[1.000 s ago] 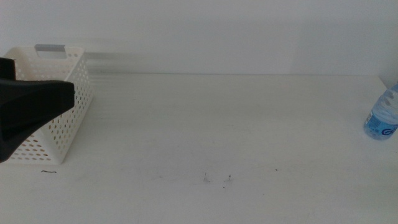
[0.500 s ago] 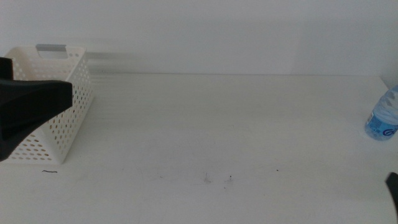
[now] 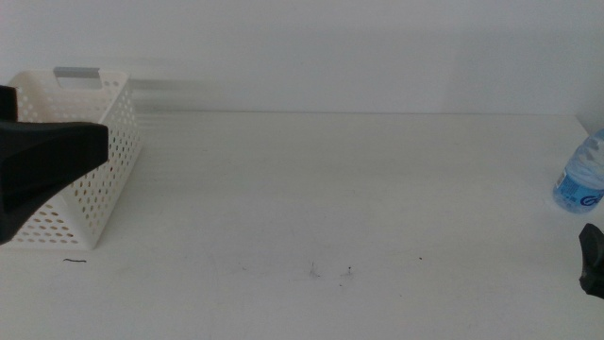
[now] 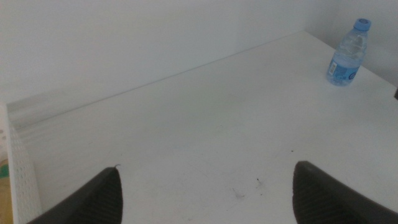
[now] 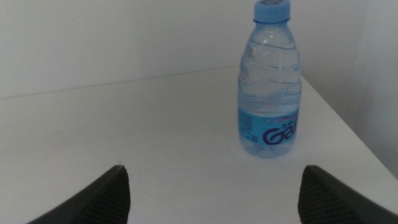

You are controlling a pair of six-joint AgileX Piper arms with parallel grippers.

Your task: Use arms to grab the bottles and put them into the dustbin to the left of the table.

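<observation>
Over at the left, the left gripper (image 3: 52, 156) hangs open and empty by the white dustbin (image 3: 104, 142). Across the bare table (image 3: 311, 179), only the water bottle (image 3: 582, 175) stands upright at the far right edge, not yet grabbed. The right gripper (image 3: 593, 260), jaws spread wide, sits near it, so I'd say one bottle is left.

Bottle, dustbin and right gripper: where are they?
Bottle (image 5: 270, 87), right wrist view, on its clear body.
Dustbin (image 3: 111, 142), middle view, on its perforated side.
Right gripper (image 3: 592, 260), middle view, on its dark tip.
</observation>
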